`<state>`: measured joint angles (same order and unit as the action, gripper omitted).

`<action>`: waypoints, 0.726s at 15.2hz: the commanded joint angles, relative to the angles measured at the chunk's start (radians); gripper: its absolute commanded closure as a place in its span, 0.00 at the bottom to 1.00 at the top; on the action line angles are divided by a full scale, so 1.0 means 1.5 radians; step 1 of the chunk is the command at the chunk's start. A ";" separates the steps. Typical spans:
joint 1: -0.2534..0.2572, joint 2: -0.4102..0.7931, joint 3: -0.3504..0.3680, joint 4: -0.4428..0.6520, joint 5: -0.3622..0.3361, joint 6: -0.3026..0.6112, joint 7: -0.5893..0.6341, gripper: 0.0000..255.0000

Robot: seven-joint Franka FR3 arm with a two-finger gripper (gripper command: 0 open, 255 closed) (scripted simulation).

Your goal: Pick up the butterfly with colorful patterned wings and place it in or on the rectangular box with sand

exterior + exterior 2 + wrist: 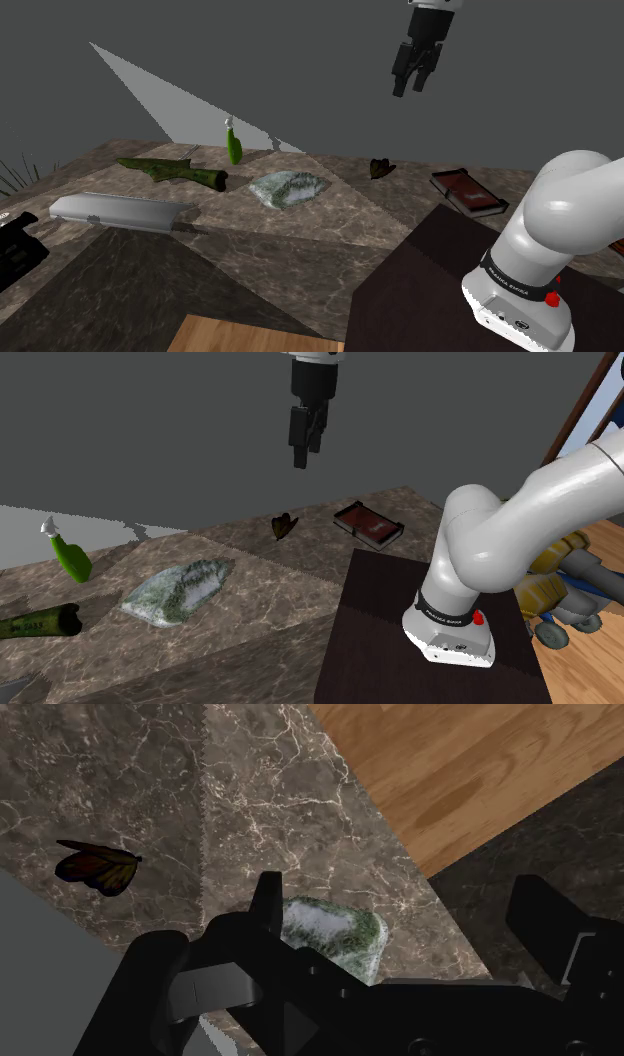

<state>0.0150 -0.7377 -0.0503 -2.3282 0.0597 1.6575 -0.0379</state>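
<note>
My claw [409, 86] hangs high over the marble table [330, 250], its 2 fingers [266, 904] spread wide with nothing gripped. The grey-green box [335, 934] that appears between them in the wrist view lies far below, untouched. The butterfly [98, 866] rests on the table off to one side of my fingers, not under them. In the shoulder view it sits near the table's far edge, between the box and a red book [468, 192], apart from both. I judge this to be step 1, the approach: nothing is picked up yet. The next move calls for shifting sideways until the butterfly is centred between my fingers, then a long descent and a gentle close on its thin wings, which look easy to crush or miss. The wrist view gives me the orange-and-dark wing pattern, where the 2 outer views render a small dark shape. Those outer views, in turn, tell how high I hang above the table, which the wrist view leaves hard to judge.
</note>
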 commanded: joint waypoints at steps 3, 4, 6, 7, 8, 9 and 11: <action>0.003 0.026 -0.010 -0.017 -0.020 0.027 -0.037 0.00; 0.004 0.040 -0.015 -0.024 -0.031 0.042 -0.055 0.00; 0.006 0.070 -0.024 -0.037 -0.051 0.071 -0.091 0.00; 0.006 0.086 -0.029 -0.042 -0.061 0.086 -0.108 0.00; 0.007 0.103 -0.033 -0.047 -0.072 0.102 -0.125 0.00; 0.007 0.121 -0.038 -0.051 -0.082 0.117 -0.141 0.00; 0.007 0.158 -0.047 -0.056 -0.103 0.149 -0.173 0.00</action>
<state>0.0260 -0.5259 -0.1124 -2.4054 -0.0771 1.8553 -0.2695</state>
